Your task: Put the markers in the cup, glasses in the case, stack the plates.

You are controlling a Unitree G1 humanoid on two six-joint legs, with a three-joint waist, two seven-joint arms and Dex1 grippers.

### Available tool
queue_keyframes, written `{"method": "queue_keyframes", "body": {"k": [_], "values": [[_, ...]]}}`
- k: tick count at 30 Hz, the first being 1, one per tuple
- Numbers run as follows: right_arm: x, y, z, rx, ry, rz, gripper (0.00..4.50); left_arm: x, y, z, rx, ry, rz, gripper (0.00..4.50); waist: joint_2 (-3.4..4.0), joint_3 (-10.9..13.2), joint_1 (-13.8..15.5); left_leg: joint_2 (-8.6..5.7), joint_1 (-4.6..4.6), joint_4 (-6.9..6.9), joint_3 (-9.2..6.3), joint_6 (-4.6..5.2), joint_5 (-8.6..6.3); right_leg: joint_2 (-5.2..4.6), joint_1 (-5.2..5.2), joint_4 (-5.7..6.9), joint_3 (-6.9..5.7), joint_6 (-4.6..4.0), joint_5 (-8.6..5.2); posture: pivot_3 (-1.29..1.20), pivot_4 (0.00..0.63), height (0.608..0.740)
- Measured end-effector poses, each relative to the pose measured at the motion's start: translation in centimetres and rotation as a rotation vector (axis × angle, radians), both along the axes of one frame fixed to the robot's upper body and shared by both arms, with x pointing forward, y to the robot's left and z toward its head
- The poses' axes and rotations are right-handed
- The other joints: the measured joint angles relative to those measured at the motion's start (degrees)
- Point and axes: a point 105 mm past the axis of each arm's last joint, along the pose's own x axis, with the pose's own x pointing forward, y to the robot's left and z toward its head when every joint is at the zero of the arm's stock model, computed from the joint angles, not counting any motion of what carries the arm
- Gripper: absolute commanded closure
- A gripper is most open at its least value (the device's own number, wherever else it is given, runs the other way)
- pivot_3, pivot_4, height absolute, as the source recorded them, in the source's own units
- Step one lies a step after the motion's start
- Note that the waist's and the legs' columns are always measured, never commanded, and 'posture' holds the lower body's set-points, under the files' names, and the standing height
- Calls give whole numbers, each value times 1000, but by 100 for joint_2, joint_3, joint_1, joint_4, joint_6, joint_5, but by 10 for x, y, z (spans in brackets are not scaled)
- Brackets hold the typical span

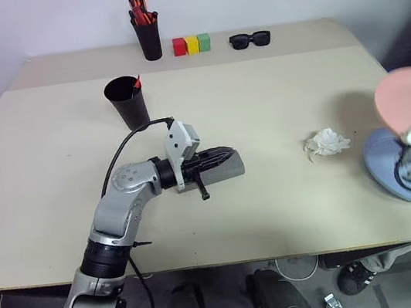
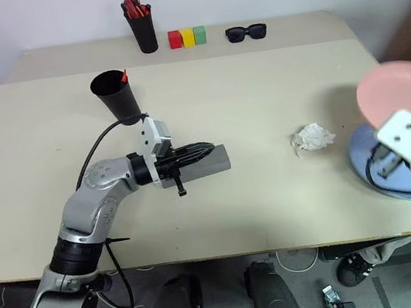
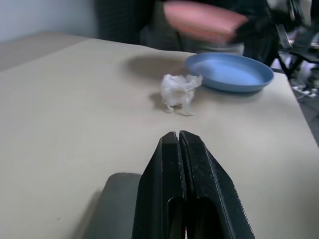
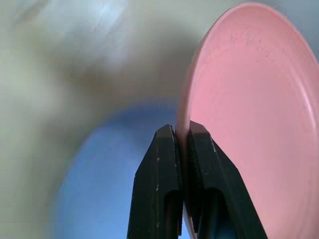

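Beige worktop (image 1: pixel 278 119) at right: pink plate (image 1: pixel 408 97) is pinched by the right end effector (image 4: pixel 182 130) above the blue plate (image 1: pixel 396 171), to be lowered for stacking.

Counter (image 1: pixel 288 180) beige, plain. Plates: one salmon pink (image 1: pixel 409 97), one light blue (image 1: pixel 396 171). Cup (image 1: pixel 126 102) matte black, red marker tip (image 1: pixel 136 82) at rim. Case (image 1: pixel 223 168) grey. Pen pot (image 1: pixel 149 38) black, pens orange-topped. Blocks (image 1: pixel 191 44) red, yellow, green. Sunglasses (image 1: pixel 250 39) black. Crumpled tissue (image 1: pixel 327 142) white. Hand fingers (image 3: pixel 192 189) black.
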Motion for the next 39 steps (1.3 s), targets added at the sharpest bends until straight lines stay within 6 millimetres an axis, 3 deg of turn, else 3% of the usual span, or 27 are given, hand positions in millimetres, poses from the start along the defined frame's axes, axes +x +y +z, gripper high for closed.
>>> {"method": "queue_keyframes", "body": {"k": [2,3,5,9,16,20,26,29,33,39], "values": [[-9,-3,-13,10,48,-19,4459,-1,-2,-2,3,0,-14,4500,0,0,-12,-1,2,1,8,0,0,0,-1,0,11,0,0,0,150,732],[-10,-4,-15,15,53,-25,4152,-1,-3,-3,5,0,-15,4500,0,0,-17,-1,6,1,11,0,0,0,-1,0,16,0,0,0,150,732],[-10,-6,-15,10,56,-30,3451,-1,-3,-3,6,-5,-17,4500,0,0,-7,-1,11,1,10,0,0,1,2,0,17,-1,-1,0,150,732],[-6,-3,-10,2,36,-3,1528,-2,-1,-6,10,-4,-10,4500,-1,0,1,-1,11,1,12,0,0,0,2,0,19,0,-1,0,150,732],[24,38,14,92,-103,149,1528,-5,2,-10,13,-4,12,4500,-3,2,15,-2,12,1,12,0,0,0,5,0,20,1,-1,0,150,732],[42,73,-6,132,-95,233,1528,-7,1,-8,8,-16,18,4500,-3,1,14,-1,13,0,12,0,0,0,4,0,20,1,-1,0,150,732],[71,78,-30,11,-126,211,1528,-10,3,-10,13,-10,43,4500,-2,1,25,-4,11,1,16,1,0,-3,2,0,22,1,-2,0,150,732],[79,68,-37,-49,-153,169,2366,-11,5,-9,22,-12,53,4500,-2,1,32,-4,10,1,17,1,0,-3,1,0,22,1,-2,0,150,732],[81,63,-41,-87,-168,160,4445,-13,6,-9,26,-15,56,4500,-2,1,27,-3,11,1,16,1,-1,-3,1,1,22,1,-1,0,150,732],[74,60,-41,-95,-184,148,4445,-13,5,-9,26,-12,54,4500,-2,1,31,-3,10,0,16,1,-1,-2,1,1,21,2,-1,0,150,732]]}}
